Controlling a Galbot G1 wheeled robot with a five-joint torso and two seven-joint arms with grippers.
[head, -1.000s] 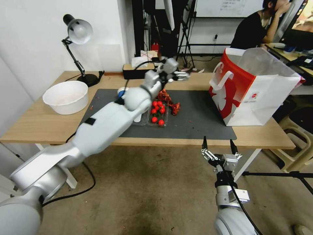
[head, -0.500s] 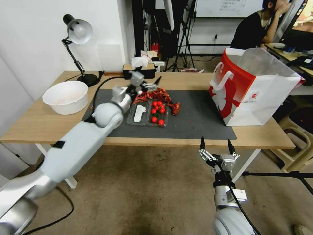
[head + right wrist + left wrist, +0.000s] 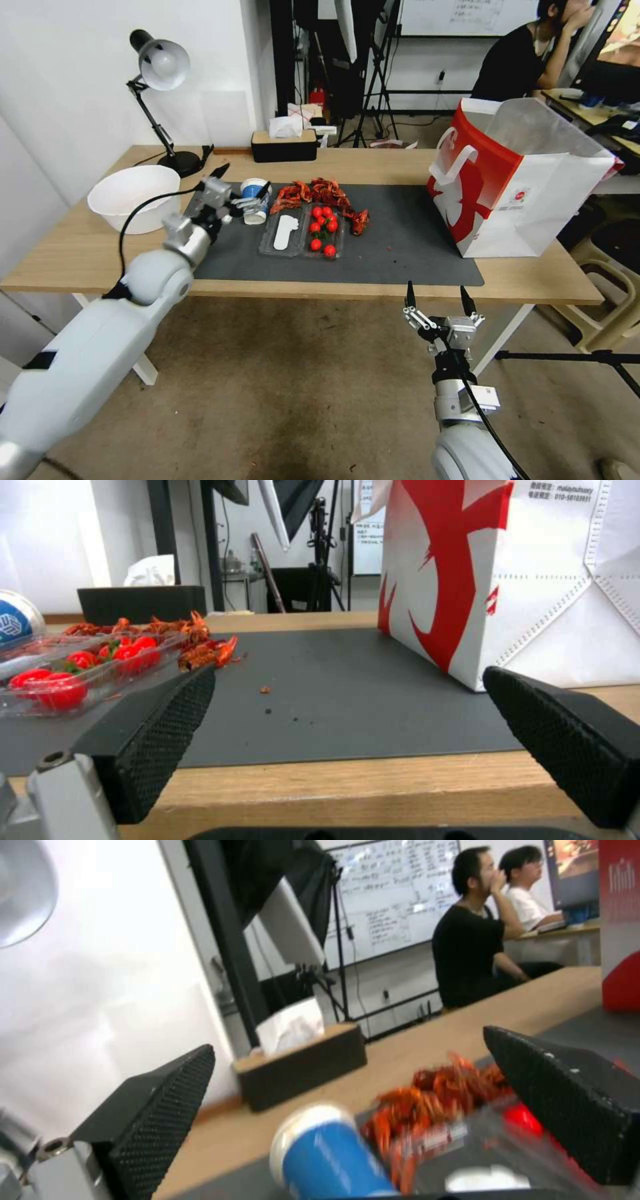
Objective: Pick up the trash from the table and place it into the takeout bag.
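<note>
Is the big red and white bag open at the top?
Open. The takeout bag stands upright on the table, its top gaping wide.

— What do we see around us?
— A plain white wall (image 3: pixel 67 80) on the left, a worn grey-brown floor (image 3: pixel 300 400) below, and black tripod stands (image 3: pixel 380 73) at the back.
— And further off?
— We make out a whiteboard (image 3: pixel 393 900) with writing on the far wall, a second desk (image 3: pixel 600 117) at the right, and beige stools (image 3: pixel 610 293) beside it. The light is even and bright.
</note>
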